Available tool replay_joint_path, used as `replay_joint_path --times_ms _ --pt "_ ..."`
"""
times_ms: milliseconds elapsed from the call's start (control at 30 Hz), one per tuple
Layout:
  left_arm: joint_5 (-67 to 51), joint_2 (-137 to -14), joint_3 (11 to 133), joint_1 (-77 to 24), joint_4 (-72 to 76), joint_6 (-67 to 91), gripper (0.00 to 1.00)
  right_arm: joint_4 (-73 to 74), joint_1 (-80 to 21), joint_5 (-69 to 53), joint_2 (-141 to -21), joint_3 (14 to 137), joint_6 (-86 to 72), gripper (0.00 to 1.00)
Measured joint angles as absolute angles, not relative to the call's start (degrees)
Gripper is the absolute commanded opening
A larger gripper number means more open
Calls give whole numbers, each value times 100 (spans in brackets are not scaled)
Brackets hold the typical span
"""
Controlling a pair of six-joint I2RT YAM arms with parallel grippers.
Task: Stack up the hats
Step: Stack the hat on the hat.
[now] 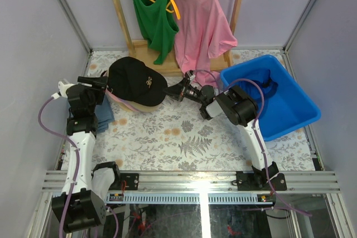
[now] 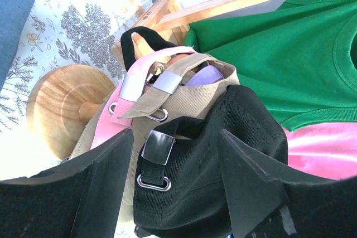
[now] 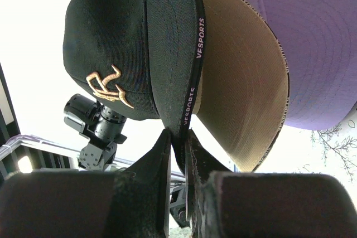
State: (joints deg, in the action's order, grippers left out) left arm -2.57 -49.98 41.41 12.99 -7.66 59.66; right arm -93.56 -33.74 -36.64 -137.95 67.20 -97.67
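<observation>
The black hat [image 1: 135, 81] with a gold emblem lies on top of a pile of hats at the back left of the table. In the left wrist view beside its strapped back [image 2: 195, 160] show the tan hat [image 2: 184, 96], the pink hat's strap [image 2: 120, 112] and a bit of the lavender hat [image 2: 203, 75]. My left gripper [image 2: 175, 165] is open, its fingers standing on either side of the black hat's back. My right gripper [image 3: 179, 140] is shut on the black hat's brim [image 3: 175, 54]. Beside that brim show the tan brim [image 3: 245, 82] and the lavender brim [image 3: 318, 43].
A round wooden knob stand [image 2: 61, 110] sits under the pile. A wooden rack [image 1: 120, 15] behind it carries a green tank top [image 1: 153, 18] and a pink T-shirt [image 1: 201, 23]. A blue bin [image 1: 290, 110] stands at the right. Blue fabric [image 1: 103, 114] lies by the left arm.
</observation>
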Motion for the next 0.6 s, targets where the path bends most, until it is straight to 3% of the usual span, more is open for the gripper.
replay_joint_path --times_ms 300,600 --pt "-145 -5273 4377 1319 -773 5883 60 -9365 -3376 -3656 -13795 6720 -9815 4" --pt "-117 -5883 4799 1424 -814 5623 49 -9369 -3376 -3651 -13797 6720 -9856 4"
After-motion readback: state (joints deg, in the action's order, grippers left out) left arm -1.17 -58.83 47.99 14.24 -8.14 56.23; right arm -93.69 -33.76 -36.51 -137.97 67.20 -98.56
